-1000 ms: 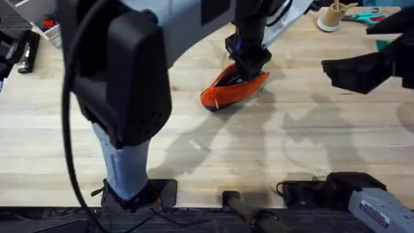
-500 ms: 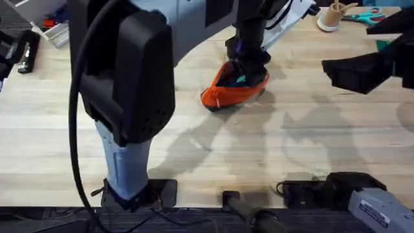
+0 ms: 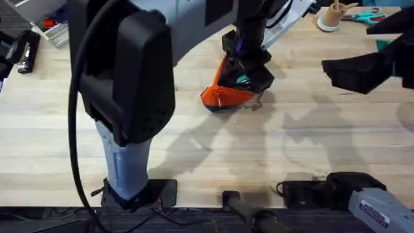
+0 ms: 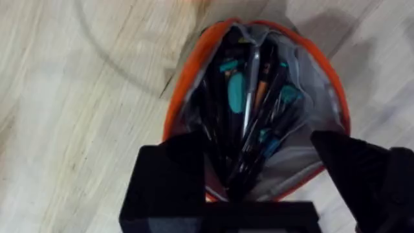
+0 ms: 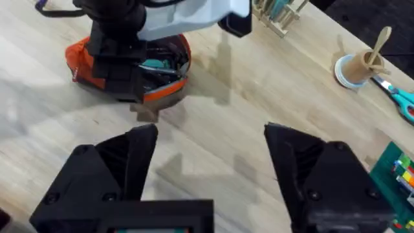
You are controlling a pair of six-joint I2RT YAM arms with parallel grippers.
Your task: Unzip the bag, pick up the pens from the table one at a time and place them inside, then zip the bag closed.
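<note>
The counter (image 3: pixel 213 155), a broad pale plank top, carries the bag (image 3: pixel 223 96) near its middle toward the far side, lying on its base so that the unzipped mouth faces upward and can be reached from above. The left tool (image 4: pixel 259 178) is held directly over that mouth, its two fingers spread wide to either side of the opening with nothing gripped between them; such a placement is judged to suit either a release into the pouch or a reach for the zipper, though the zipper pull cannot be made out. The right tool (image 5: pixel 210 162) is kept well apart to the right, raised over bare wood, its fingers likewise spread wide and empty, presumably so that the left arm's work is not obstructed. Inside the bag, the pens (image 4: pixel 249 116) are seen packed lengthwise against the pale grey lining, among others with teal and orange parts. Zipping is judged the remaining step.
</note>
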